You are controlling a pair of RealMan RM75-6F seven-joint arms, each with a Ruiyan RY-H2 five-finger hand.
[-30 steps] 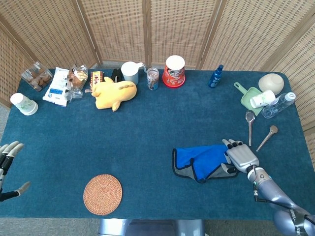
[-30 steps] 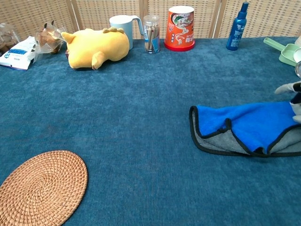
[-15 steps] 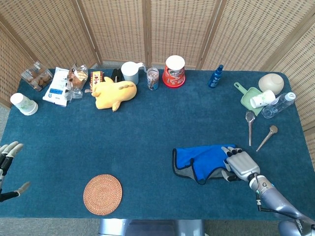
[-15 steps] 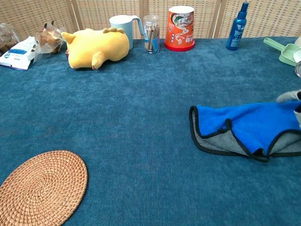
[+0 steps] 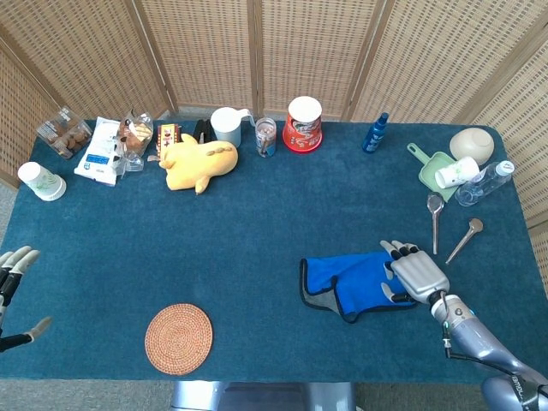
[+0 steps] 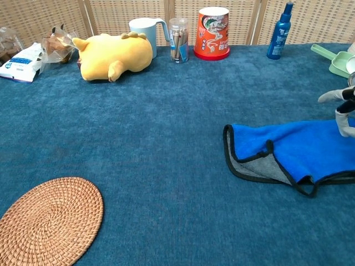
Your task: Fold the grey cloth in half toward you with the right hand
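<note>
The cloth [image 5: 347, 280] lies at the near right of the table, folded over with its blue side up; grey lining and black trim show along its near left edge [image 6: 259, 166]. My right hand [image 5: 416, 273] is over the cloth's right end with its fingers stretched out. In the chest view its fingers [image 6: 342, 111] are apart and raised, one fingertip touching the blue top layer, nothing pinched. My left hand [image 5: 12, 276] hangs off the table's near left edge, fingers apart and empty.
A woven coaster [image 5: 178, 338] lies near the front edge. Two spoons [image 5: 435, 218] lie just beyond my right hand, next to a green scoop with a cup [image 5: 445, 174] and a bottle [image 5: 485, 182]. A yellow plush [image 5: 199, 161], mug, cups and snacks line the far edge.
My right hand dipped toward the near edge, then drew back, still low over the cloth. The blue layer now covers more of the grey at the cloth's near right.
</note>
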